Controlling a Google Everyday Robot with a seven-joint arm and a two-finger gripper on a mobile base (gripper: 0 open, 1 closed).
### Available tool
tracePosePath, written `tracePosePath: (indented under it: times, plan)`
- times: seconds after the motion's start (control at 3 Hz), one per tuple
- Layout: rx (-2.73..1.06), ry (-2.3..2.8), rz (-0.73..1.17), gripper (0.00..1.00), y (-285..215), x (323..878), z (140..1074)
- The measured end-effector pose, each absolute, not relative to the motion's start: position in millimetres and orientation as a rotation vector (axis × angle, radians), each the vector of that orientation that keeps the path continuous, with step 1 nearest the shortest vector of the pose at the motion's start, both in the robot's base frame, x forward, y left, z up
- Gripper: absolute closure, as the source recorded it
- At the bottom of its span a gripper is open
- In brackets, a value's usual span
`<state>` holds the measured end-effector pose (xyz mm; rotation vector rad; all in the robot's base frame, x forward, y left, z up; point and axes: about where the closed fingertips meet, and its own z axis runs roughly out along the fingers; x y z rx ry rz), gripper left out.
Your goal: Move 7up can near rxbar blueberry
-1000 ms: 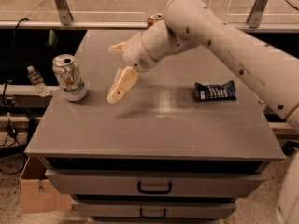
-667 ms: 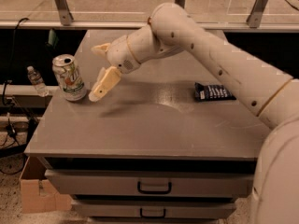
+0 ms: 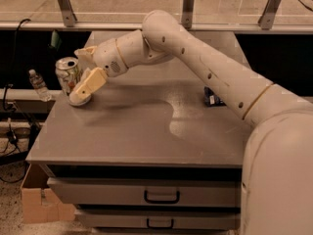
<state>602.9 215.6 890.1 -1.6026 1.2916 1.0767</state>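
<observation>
- Camera view: we are seeing the robot's cream arm [image 3: 215,77] reaching across a grey table [image 3: 137,136], with the gripper [image 3: 77,76] over the left edge of the tabletop.
- The gripper is standing released, its fingers [image 3: 89,84] spread wide rather than clamped. One finger is slanting down across the front of the 7up can [image 3: 66,73], and the other is showing just above, by the can's rim.
- The 7up can is standing upright right at the gripper, between the spread fingers as we see it, with its silver top facing up. We cannot tell whether either finger is actually touching it.
- The rxbar blueberry [image 3: 213,99] is lying flat on the same tabletop, well apart from the gripper, off toward the arm's thick end. The arm is hiding part of the dark wrapper.
- Beyond the can, on the side away from the gripper, a small clear water bottle [image 3: 38,84] is standing off the table on a lower ledge.
- Below the gripper, the table's front is showing two drawers [image 3: 146,192] with dark handles, and a cardboard box [image 3: 36,199] is sitting on the floor beside them.
- Behind the gripper, a glass rail with metal posts [image 3: 64,6] is running across the background.
</observation>
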Motion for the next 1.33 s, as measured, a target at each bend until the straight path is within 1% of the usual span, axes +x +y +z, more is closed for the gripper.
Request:
tracePosePath:
  times: [0.33, 0.67, 1.0, 1.33]
  plan:
    - [-1.576, 1.315, 1.129, 0.16, 224, 599, 887]
    - [-1.553, 1.343, 1.155, 0.39, 224, 597, 883]
    - [-1.514, 1.362, 1.144, 0.63, 210, 602, 888]
    - [-1.473, 1.387, 1.072, 0.88, 185, 620, 903]
